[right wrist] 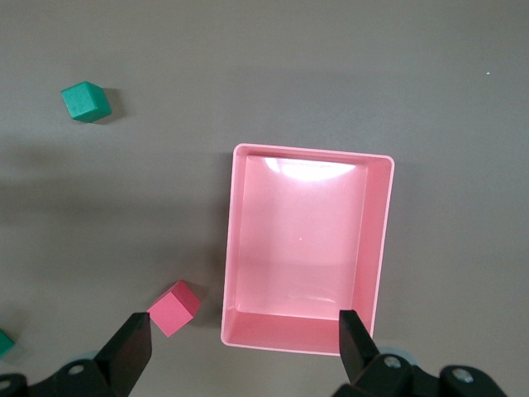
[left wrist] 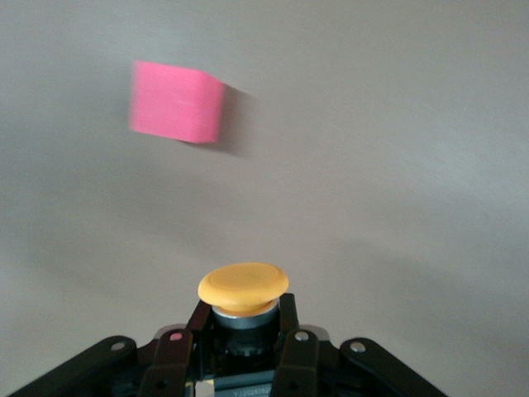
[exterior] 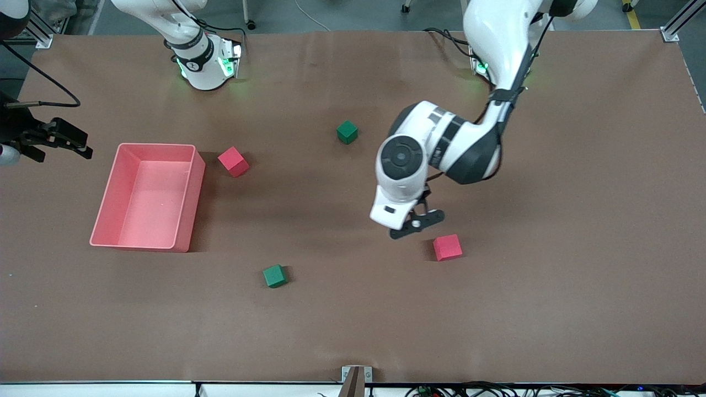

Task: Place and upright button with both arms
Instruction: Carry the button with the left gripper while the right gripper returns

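Button [left wrist: 243, 291] sits pinched between the jaws of the left gripper [left wrist: 241, 347], its orange cap standing clear of the fingertips [left wrist: 289, 318], held over the brown tabletop [exterior: 551, 165]. A red cube [exterior: 447, 247] lies on the tabletop just ahead of those jaws. The right gripper [right wrist: 244, 343] waits high over the tabletop at the right arm's end, jaws spread wide apart with nothing between them. Below those jaws lies a pink bin [right wrist: 376, 248], with another red cube [right wrist: 174, 308] beside it and a green cube [right wrist: 85, 102] well apart.
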You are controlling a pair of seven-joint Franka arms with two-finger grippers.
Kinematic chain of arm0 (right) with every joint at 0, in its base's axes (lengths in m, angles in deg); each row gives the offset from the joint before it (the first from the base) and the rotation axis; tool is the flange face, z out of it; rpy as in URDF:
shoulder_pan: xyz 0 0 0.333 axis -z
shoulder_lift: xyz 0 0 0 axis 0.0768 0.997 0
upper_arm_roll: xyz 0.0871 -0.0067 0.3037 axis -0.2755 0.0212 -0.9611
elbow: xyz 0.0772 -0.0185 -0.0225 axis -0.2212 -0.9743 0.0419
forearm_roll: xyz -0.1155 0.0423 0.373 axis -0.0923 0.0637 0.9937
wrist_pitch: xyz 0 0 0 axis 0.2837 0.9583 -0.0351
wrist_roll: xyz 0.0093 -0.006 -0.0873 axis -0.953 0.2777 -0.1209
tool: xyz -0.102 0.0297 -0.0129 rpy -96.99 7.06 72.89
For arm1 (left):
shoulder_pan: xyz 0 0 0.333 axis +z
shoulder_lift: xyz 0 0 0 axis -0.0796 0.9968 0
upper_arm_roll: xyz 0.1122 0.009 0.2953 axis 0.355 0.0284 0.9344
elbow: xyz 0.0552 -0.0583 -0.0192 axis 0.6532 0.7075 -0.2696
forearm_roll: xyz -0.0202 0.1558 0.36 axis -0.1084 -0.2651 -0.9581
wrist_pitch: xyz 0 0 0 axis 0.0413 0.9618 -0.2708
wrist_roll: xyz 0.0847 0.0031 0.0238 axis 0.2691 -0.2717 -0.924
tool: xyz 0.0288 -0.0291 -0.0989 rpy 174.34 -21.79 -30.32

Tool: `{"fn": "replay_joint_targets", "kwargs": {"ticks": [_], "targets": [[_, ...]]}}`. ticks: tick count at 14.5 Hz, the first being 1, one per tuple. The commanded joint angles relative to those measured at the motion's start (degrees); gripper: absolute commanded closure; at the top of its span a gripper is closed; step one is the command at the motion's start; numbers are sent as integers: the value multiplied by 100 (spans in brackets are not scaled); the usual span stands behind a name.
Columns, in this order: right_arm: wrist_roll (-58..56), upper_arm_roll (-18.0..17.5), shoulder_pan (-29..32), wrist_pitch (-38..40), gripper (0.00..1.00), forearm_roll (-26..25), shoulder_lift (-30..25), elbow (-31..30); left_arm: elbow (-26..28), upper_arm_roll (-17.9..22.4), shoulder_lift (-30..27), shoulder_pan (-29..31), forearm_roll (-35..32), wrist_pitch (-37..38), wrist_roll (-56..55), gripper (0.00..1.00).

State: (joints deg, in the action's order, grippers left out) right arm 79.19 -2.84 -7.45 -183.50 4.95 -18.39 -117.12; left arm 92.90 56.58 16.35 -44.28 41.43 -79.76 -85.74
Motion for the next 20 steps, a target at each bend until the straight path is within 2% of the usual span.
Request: {"fn": "replay_joint_targets", "kwargs": {"ticks": [1, 4, 9, 11, 17, 20], "targets": [[-8, -17, 32, 19, 0, 61, 50, 159, 1039, -16, -766, 305, -238, -35, -242, 100], [1, -17, 41, 28, 0, 70, 50, 194, 1927, -25, -1460, 955, -535, -87, -366, 100], [10, -17, 32, 28, 0, 70, 50, 203, 2667, -25, -1971, 1544, -1344, -96, -514, 100], [10, -17, 41, 37, 0, 70, 50, 229, 2843, -25, -1990, 1589, -1914, -96, -812, 100], [10, -17, 85, 37, 0, 70, 50, 238, 3493, -60, -1876, 1660, -3733, -438, -2665, 100], [1, -17, 85, 37, 0, 70, 50, 238, 3670, -60, -1482, 1616, -4734, -553, -4086, 100]]}}
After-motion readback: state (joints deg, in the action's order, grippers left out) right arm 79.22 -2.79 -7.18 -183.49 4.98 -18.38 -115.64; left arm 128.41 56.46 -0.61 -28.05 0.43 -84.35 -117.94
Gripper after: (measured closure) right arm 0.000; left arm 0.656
